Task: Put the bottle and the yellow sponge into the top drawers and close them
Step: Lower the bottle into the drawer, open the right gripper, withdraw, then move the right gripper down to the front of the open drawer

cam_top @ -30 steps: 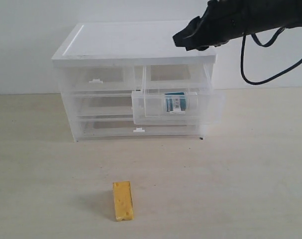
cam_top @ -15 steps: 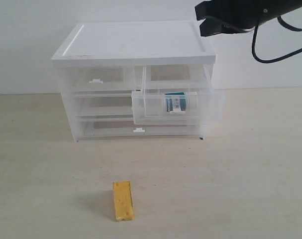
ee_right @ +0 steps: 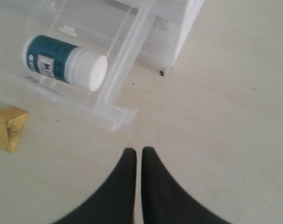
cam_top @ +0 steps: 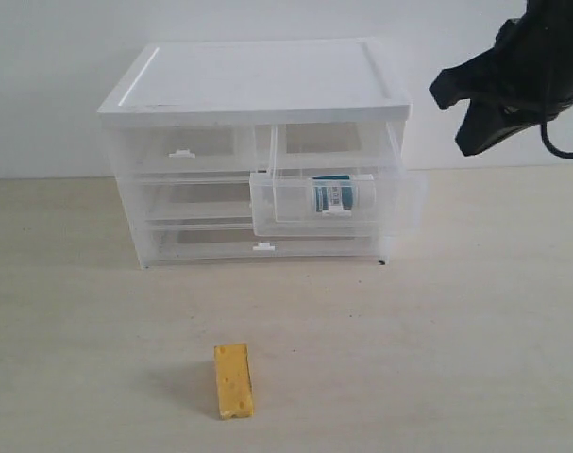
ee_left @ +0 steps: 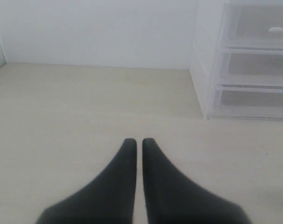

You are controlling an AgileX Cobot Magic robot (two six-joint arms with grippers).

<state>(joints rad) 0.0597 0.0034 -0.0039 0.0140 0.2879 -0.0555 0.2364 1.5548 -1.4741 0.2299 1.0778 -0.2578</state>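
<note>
The bottle (cam_top: 341,194) (ee_right: 66,62) lies on its side inside the right top drawer (cam_top: 399,203) (ee_right: 120,114), which is pulled out. The left top drawer (cam_top: 182,151) is pushed in. On the table in front of the cabinet lies the yellow sponge (cam_top: 233,379) (ee_right: 8,127). My right gripper (cam_top: 463,118) (ee_right: 139,151) hangs in the air to the right of the cabinet, shut and holding nothing. My left gripper (ee_left: 139,142) is shut and empty, well above the table, in front and to the left of the cabinet; the exterior view does not show it.
The white-topped cabinet (cam_top: 258,80) (ee_left: 211,70) stands at the back against a white wall, with two full-width drawers (cam_top: 201,203) below the top pair. A black cable (cam_top: 560,142) trails from the right arm.
The right arm has swung from above the cabinet's right rear corner to the right and downward, off the cabinet. The bottle, open drawer and sponge have not moved.
</note>
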